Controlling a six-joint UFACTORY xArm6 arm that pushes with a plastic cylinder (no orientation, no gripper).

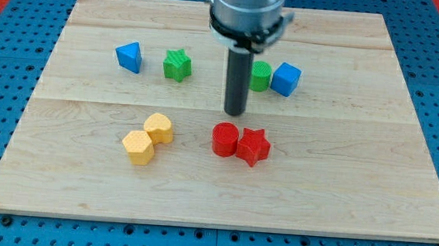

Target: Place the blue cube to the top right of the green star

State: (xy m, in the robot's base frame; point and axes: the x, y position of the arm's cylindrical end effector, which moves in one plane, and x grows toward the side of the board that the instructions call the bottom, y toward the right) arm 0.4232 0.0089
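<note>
The blue cube (286,79) sits on the wooden board right of centre near the view's top, touching a green round block (261,77) on its left. The green star (177,65) stands well to the left of them. My tip (235,112) is the end of the dark rod, below and left of the green round block, about sixty pixels left of the blue cube and not touching any block. It is right of and below the green star.
A blue triangular block (130,56) lies left of the green star. A red cylinder (224,139) and red star (253,146) touch just below my tip. Two yellow blocks (148,137) sit at lower left. The board (354,187) is edged by blue pegboard.
</note>
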